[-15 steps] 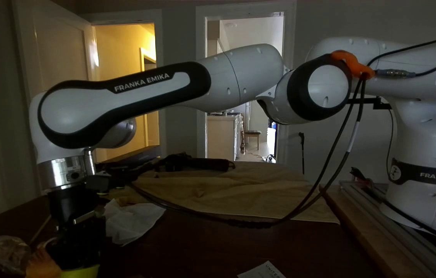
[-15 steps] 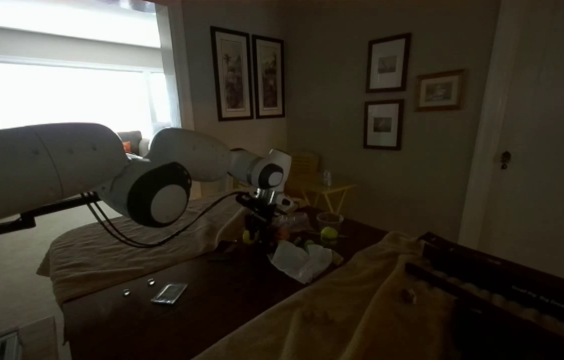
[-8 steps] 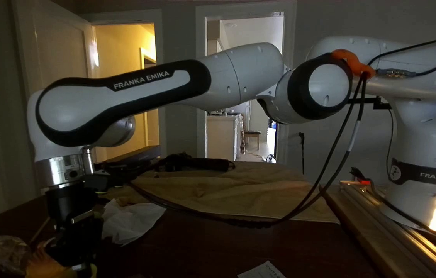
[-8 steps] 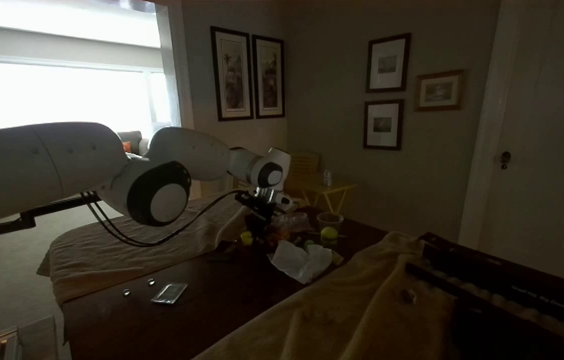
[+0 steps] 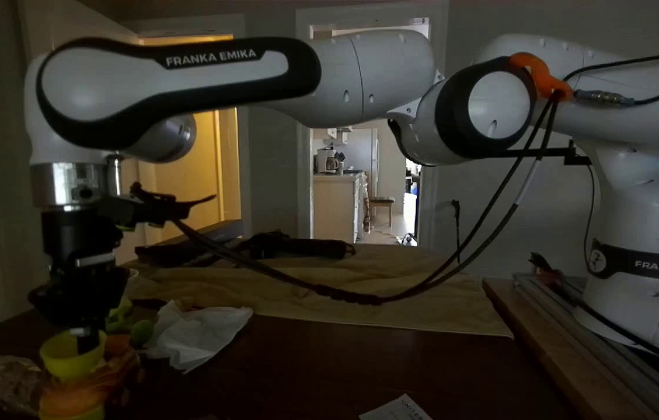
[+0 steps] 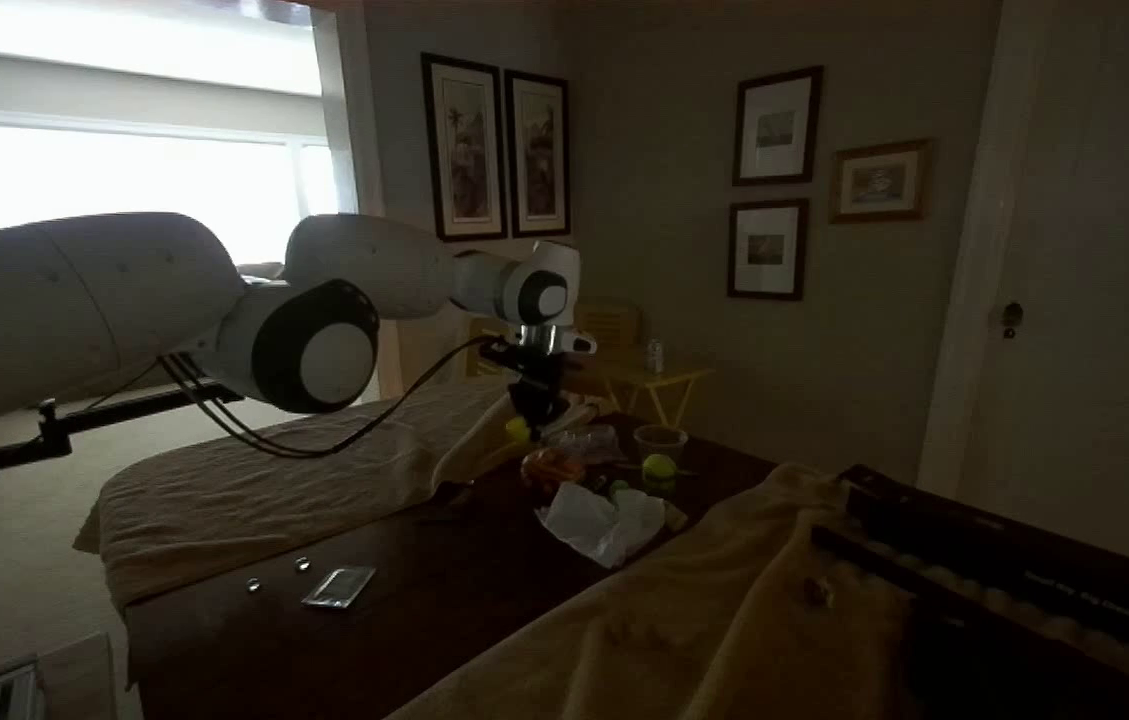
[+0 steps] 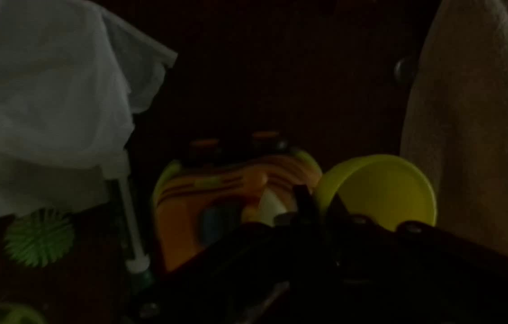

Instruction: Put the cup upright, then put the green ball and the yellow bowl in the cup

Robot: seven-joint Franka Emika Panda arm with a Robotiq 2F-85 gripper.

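Wrist view puts my hand (image 7: 320, 200) pinched on the rim of the deep, round yellow bowl (image 7: 388, 191), one finger inside the wall, one outside. The bowl hangs just beside the fingers, raised off the dark table (image 5: 294, 373); its mouth faces up, the base-to-mouth axis leaning a little off vertical. Below the hand, on the side away from the bowl, sits an orange-and-green toy (image 7: 236, 189). Farther out on that same side I see a crumpled white sheet (image 7: 51, 90) and, just beside it, the round, spiky green ball (image 7: 40, 237).

My next move turns on the clear, wide-mouthed plastic cup (image 6: 661, 442): in an exterior view it stands to the right of the hand, well apart, mouth up, long axis upright. A rounded lime-green lump (image 6: 659, 467) shows low against that cup; whether inside or in front, I can't tell. I judge the righting done and the bowl due next: I'd carry it sideways over the cup's mouth, level it and let go. The spiky ball, if that's the one meant, would be left to do.
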